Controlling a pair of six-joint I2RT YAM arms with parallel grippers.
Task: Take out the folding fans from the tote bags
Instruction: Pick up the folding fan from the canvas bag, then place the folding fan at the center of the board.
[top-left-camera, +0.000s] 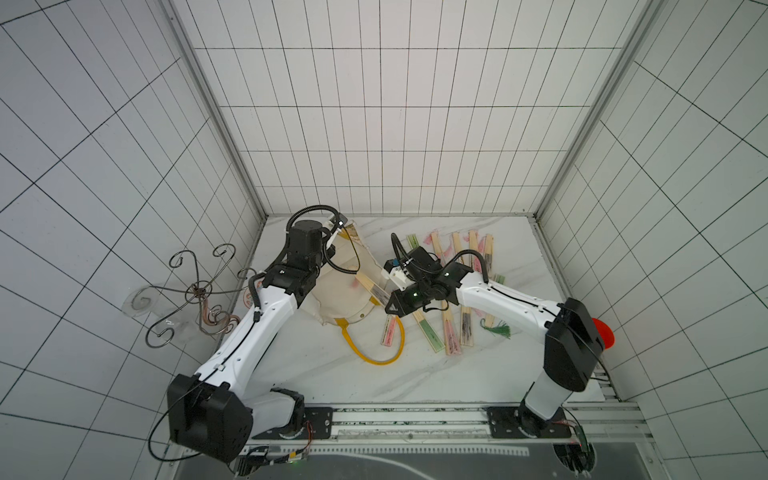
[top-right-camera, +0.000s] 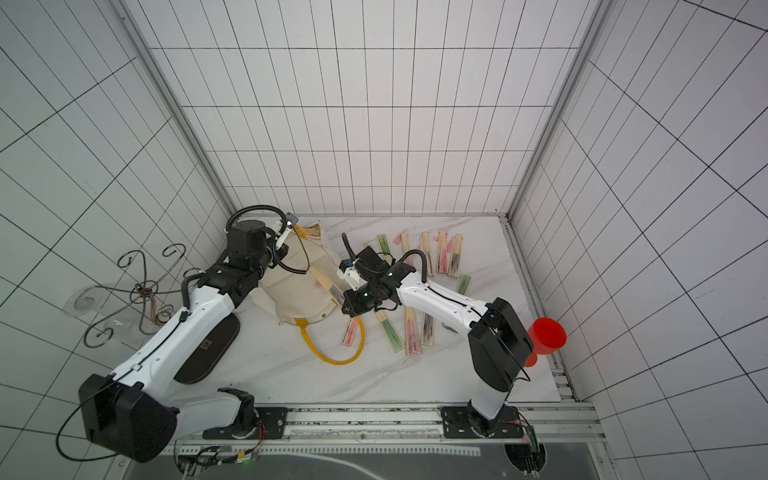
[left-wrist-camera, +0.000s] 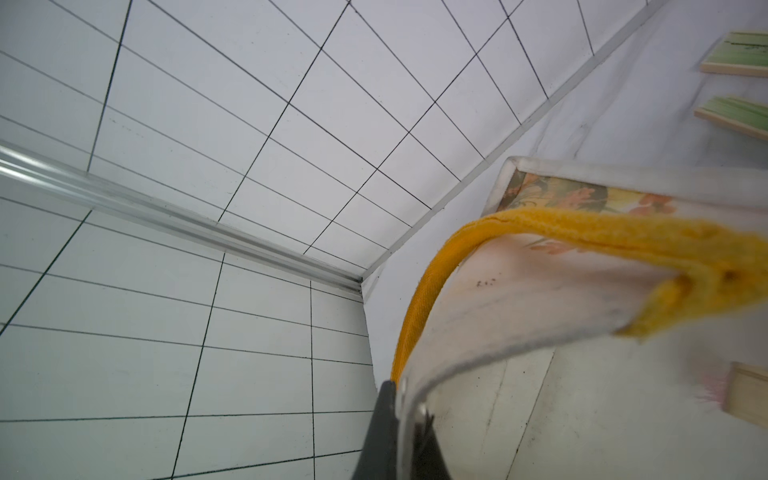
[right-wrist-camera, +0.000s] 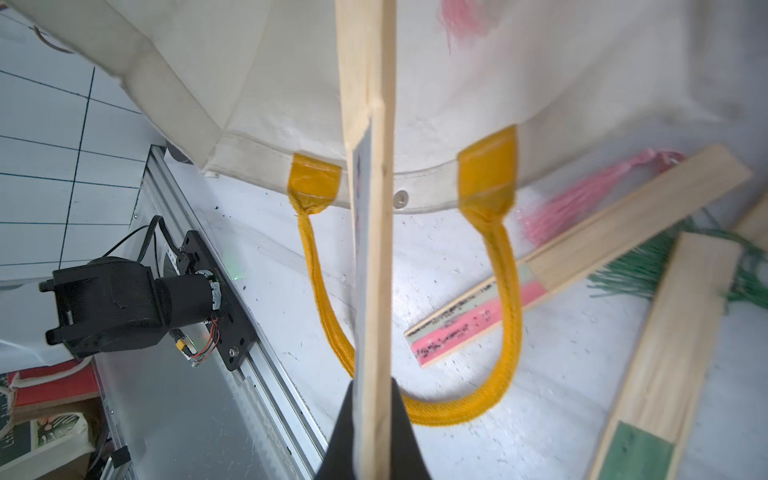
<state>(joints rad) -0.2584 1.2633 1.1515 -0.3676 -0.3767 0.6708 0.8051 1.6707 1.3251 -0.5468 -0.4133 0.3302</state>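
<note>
The cream tote bag (top-left-camera: 338, 297) (top-right-camera: 291, 297) lies on the marble table with its mouth held open. My left gripper (left-wrist-camera: 405, 399) is shut on its upper rim beside a yellow handle (left-wrist-camera: 582, 232). My right gripper (top-left-camera: 387, 302) (top-right-camera: 347, 305) (right-wrist-camera: 374, 386) is shut on one end of a pale bamboo folding fan (top-left-camera: 370, 286) (right-wrist-camera: 368, 166). That fan slants across the tote's lower rim, and its pink tassel (right-wrist-camera: 461, 20) lies over the cloth inside. Several more fans (top-left-camera: 451, 332) (top-right-camera: 442, 251) lie on the table to the right.
The tote's other yellow handle (top-left-camera: 380, 357) loops toward the front across a pink fan (top-left-camera: 389, 332). A wire scroll stand (top-left-camera: 195, 291) sits beyond the left table edge, with a dark oval tray (top-right-camera: 212, 349) under the left arm. A red cup (top-right-camera: 548, 336) stands at the right edge.
</note>
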